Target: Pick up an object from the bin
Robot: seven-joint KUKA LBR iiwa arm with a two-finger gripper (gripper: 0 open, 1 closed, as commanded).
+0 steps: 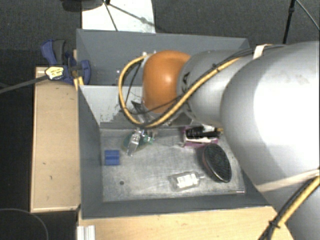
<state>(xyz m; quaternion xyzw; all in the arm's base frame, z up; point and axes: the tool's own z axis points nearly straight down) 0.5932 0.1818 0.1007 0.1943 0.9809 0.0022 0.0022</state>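
My gripper (133, 142) hangs low over the back left part of the bin floor, under the orange wrist cover. A small green thing (148, 139) lies right against its tip on the right; I cannot tell whether it is held. A blue block (111, 157) sits on the floor to the gripper's lower left, apart from it.
A purple and black item (199, 134) lies by the back wall to the right. A black round disc (216, 163) rests in front of it. A small clear packet (186, 180) lies near the front wall. The arm covers the bin's right side.
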